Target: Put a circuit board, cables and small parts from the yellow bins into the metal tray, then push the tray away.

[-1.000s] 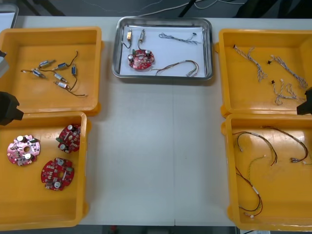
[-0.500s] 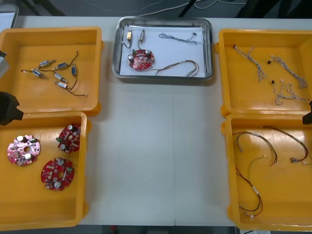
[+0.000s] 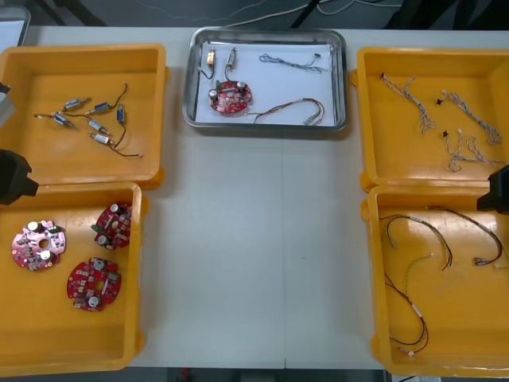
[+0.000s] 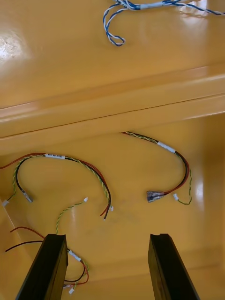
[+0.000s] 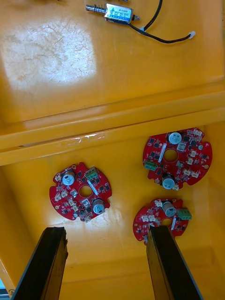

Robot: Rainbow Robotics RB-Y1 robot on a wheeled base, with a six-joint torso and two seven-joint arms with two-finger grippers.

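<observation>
Metal tray [image 3: 266, 126] sits loaded at the far middle of the worktop [image 3: 254, 239], long axis crosswise, well apart from both tools. Left tool [image 5: 108, 229] hangs wide open and empty over circuit boards [image 5: 80, 191]. The right tool [image 4: 108, 236] hangs likewise over cables [image 4: 165, 146]. Neither of the 2 looks clearly nearer.

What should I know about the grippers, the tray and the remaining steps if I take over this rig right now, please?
Left gripper: open, empty, over the near left yellow bin.
Right gripper: open, empty, over the near right yellow bin.
Shiny metal tray: at the far edge of the table, holding a round red circuit board, two small metal parts, a twisted blue and white cable and a red and yellow cable.
Done: loading, seemingly.
Left: probably only confirming the tray is pushed far enough.
</observation>
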